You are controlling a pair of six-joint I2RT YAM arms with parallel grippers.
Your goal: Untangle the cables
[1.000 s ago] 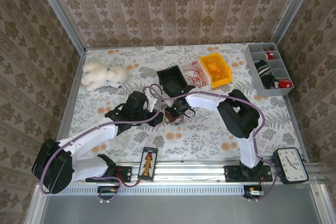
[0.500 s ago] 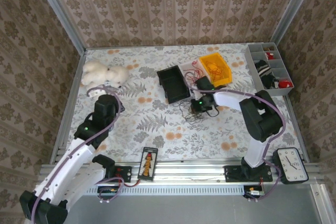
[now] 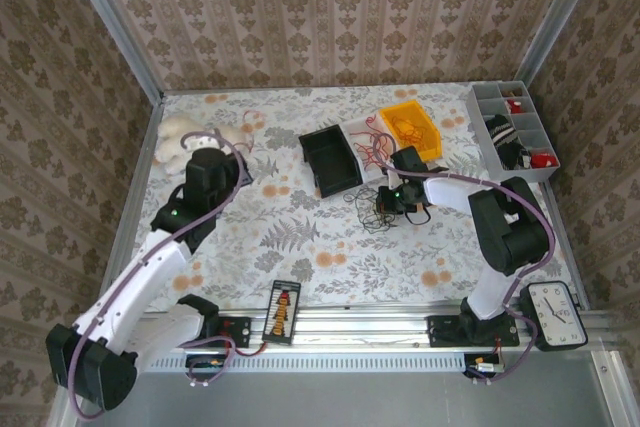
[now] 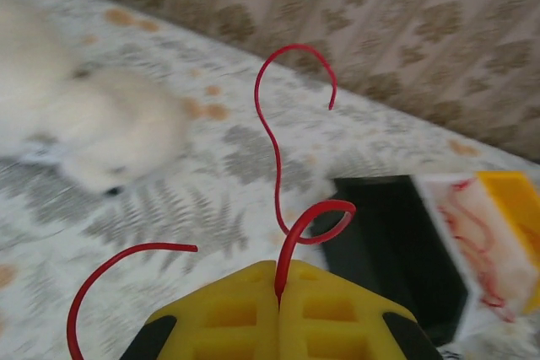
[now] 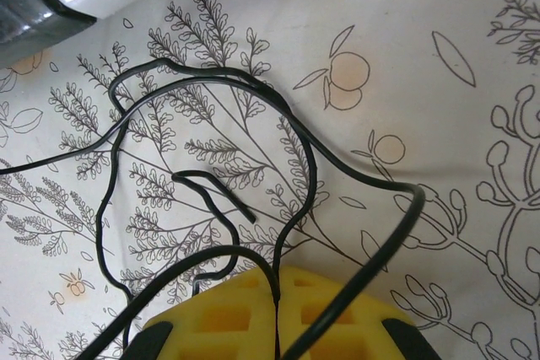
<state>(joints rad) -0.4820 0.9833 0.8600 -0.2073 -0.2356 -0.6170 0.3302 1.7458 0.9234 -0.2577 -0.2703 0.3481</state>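
Note:
My left gripper (image 4: 278, 291) is shut on a single red cable (image 4: 278, 149) that curls up from the yellow fingertips (image 4: 228, 318). In the top view the left gripper (image 3: 240, 147) is raised beside the plush toy. The right gripper (image 5: 277, 299) is shut on thin black cables (image 5: 295, 141) that loop over the patterned table. From above, the right gripper (image 3: 388, 203) sits at mid-table with the black strands (image 3: 362, 211) trailing to its left. More red cables (image 3: 368, 143) lie in a white bin.
A white plush toy (image 3: 185, 137) lies far left. A black bin (image 3: 333, 159), a yellow bin (image 3: 410, 132) and a grey compartment tray (image 3: 512, 132) stand at the back. A clock (image 3: 555, 314) and a small abacus (image 3: 284, 313) rest on the near rail.
The left arm swung from mid-table out to the far left, carrying the red cable. The right gripper moved right with the black strands and closed on them.

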